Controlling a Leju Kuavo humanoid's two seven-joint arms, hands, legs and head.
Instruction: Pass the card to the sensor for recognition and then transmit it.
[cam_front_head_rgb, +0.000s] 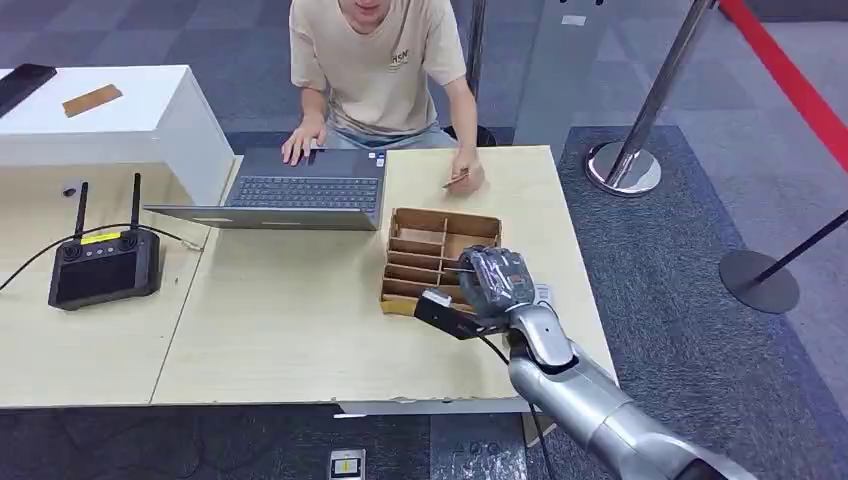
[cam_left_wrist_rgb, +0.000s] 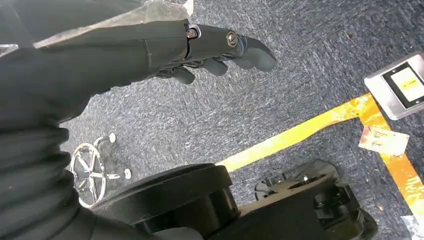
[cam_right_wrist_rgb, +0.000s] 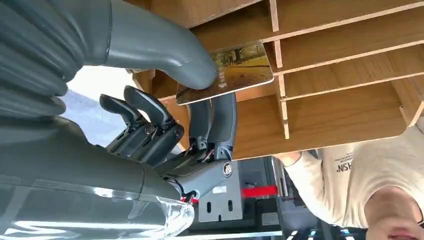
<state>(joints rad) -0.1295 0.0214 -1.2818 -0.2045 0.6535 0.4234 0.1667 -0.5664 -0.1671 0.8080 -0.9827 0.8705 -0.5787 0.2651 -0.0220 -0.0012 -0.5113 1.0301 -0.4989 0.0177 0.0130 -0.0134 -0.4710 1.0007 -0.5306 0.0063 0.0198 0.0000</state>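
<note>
Currently card (cam_right_wrist_rgb: 235, 70) is pinched by right hand (cam_front_head_rgb: 495, 283) over wooden divider box (cam_front_head_rgb: 440, 258); left hand (cam_left_wrist_rgb: 200, 50) hangs loosely curled, holding nothing. Pickup step judged; lift toward sensor needed next.

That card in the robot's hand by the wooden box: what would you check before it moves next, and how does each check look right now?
1. Card pinched by the right hand: ok.
2. Card free of the wooden box dividers: cannot tell.
3. Sensor located: cannot tell which item it is.
4. Person's hand, resting on the table beyond the box, apart from the right hand: ok.
5. Left hand hanging over the floor, holding nothing: ok.
</note>
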